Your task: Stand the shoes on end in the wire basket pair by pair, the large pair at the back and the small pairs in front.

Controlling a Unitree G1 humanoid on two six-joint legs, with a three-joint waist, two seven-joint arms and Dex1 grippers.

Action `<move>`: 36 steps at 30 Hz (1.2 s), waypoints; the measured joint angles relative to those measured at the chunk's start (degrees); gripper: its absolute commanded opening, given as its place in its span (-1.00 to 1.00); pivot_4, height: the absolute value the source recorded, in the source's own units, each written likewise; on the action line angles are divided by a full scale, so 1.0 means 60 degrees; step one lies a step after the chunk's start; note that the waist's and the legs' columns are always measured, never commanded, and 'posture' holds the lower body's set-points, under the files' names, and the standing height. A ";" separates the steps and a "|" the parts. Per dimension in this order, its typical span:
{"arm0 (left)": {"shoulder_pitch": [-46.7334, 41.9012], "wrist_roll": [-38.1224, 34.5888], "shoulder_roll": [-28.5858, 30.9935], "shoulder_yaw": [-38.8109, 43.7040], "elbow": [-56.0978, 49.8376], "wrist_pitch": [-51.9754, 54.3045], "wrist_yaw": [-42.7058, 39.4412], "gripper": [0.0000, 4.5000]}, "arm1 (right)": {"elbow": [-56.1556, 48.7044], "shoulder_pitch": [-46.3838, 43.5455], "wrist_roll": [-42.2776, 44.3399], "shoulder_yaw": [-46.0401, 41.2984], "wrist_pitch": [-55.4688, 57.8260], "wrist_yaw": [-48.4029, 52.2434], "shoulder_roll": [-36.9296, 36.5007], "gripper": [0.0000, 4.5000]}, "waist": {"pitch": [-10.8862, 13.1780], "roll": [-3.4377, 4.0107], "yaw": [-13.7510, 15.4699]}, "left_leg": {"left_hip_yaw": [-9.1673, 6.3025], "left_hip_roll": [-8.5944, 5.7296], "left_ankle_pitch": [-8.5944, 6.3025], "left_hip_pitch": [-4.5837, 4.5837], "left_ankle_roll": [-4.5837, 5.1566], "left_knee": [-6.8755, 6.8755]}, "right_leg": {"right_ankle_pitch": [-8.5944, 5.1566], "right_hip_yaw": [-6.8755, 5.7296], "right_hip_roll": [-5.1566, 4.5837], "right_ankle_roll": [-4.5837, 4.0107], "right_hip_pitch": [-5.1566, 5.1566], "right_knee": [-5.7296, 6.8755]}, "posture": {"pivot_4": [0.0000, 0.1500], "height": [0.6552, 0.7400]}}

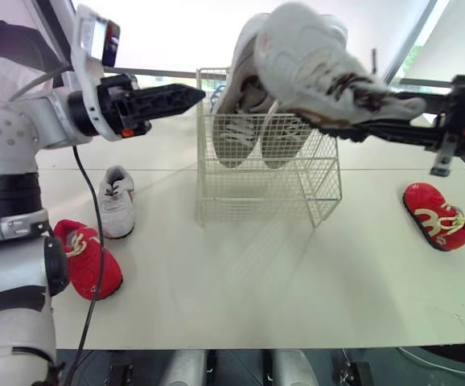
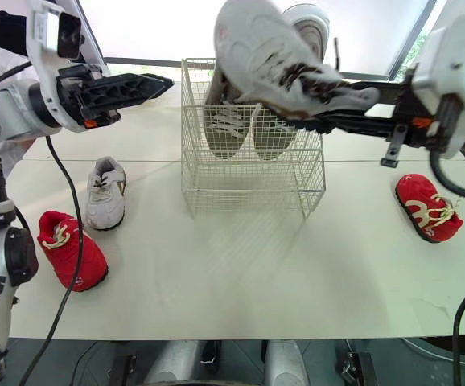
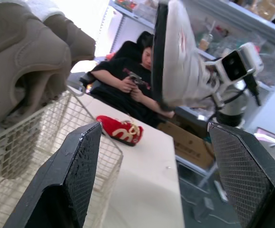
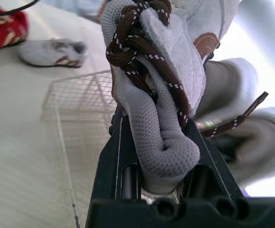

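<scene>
At far left, a red shoe [image 1: 88, 259] and a small white shoe [image 1: 117, 201] lie on the table [image 1: 257, 297]. My left gripper [image 1: 192, 96] hovers beside the wire basket [image 1: 313, 189], jaws apart, holding nothing. The large pair [image 1: 236, 137] stands on end at the basket's back. My right gripper [image 4: 159, 130] is clamped on the padded collar of a white laced shoe [image 1: 313, 56], which hangs above the basket. I judge this shoe light and soft. Hold it by the collar, and keep the loose laces clear of the wire. A second red shoe [image 1: 435, 215] lies at far right.

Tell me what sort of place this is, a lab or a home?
Most likely a lab or workshop: a plain white table staged with a wire basket, cluttered storage shelving beyond it, and a person seated in an office chair using a phone.
</scene>
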 measured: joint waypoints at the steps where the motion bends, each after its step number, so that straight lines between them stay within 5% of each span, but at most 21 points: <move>1: -0.0121 0.0000 0.0000 -0.0018 0.0094 0.0140 -0.0107 0.63 | 0.0035 -0.0075 -0.0115 0.0233 -0.0176 0.0079 0.0025 -0.78 | 0.0000 0.0000 0.0000 | 0.0001 0.0000 0.0000 -0.0017 0.0000 0.0000 | 0.0001 0.0001 0.0000 0.0000 -0.0015 -0.0003 | 1.00 0.87; 14: -0.0429 0.0344 -0.0242 -0.0765 0.0135 0.0568 -0.0975 0.63 | 0.0193 -0.1378 -0.0634 0.2053 -0.0997 0.0892 0.0888 -0.78 | 0.0000 0.0000 0.0008 | 0.0008 -0.0005 0.0025 -0.0118 0.0001 0.0015 | 0.0008 0.0006 0.0006 0.0007 -0.0148 0.0077 | 1.00 0.87; 17: -0.0423 0.0461 -0.0452 -0.0951 0.0130 0.0541 -0.1137 0.23 | 0.0178 -0.1531 -0.0705 0.2286 -0.0915 0.0955 0.1043 -0.79 | 0.0000 0.0000 0.0025 | 0.0008 -0.0005 0.0025 -0.0117 0.0001 0.0022 | 0.0009 0.0006 0.0005 0.0003 -0.0144 0.0078 | 1.00 0.87; 22: -0.0413 0.0761 -0.0538 -0.1001 0.0132 0.0491 -0.1175 -0.83 | 0.0118 -0.1531 -0.0775 0.2408 -0.0663 0.1013 0.1054 -0.79 | 0.0000 0.0000 0.0020 | 0.0008 -0.0005 0.0026 -0.0118 0.0003 0.0019 | 0.0009 0.0007 0.0006 0.0004 -0.0148 0.0079 | 1.00 0.87; 24: -0.0387 0.0825 -0.0589 -0.0998 0.0132 0.0493 -0.1171 -0.87 | 0.0104 -0.1532 -0.0775 0.2406 -0.0515 0.1037 0.1053 -0.79 | 0.0000 0.0000 0.0020 | 0.0008 -0.0005 0.0027 -0.0118 0.0004 0.0019 | 0.0010 0.0007 0.0006 0.0005 -0.0148 0.0079 | 1.00 0.87; 32: 0.0419 0.0622 -0.1117 -0.0225 0.0077 0.0795 -0.0295 -0.87 | -0.0162 -0.1398 0.0446 0.1459 0.1085 0.0679 0.0983 0.96 | -0.0001 -0.0002 0.0036 | 0.0006 -0.0005 0.0028 -0.0118 0.0006 0.0022 | 0.0017 0.0009 0.0002 0.0017 -0.0147 0.0083 | 1.00 0.87; 36: 0.0976 0.0110 -0.1683 0.1179 -0.0134 0.0946 0.1149 -0.87 | -0.0249 -0.0265 0.2087 -0.0509 0.2680 -0.0515 0.1131 0.98 | -0.0008 -0.0016 0.0052 | 0.0000 -0.0005 0.0026 -0.0119 0.0006 0.0025 | 0.0028 0.0009 -0.0006 0.0035 -0.0141 0.0081 | 1.00 0.87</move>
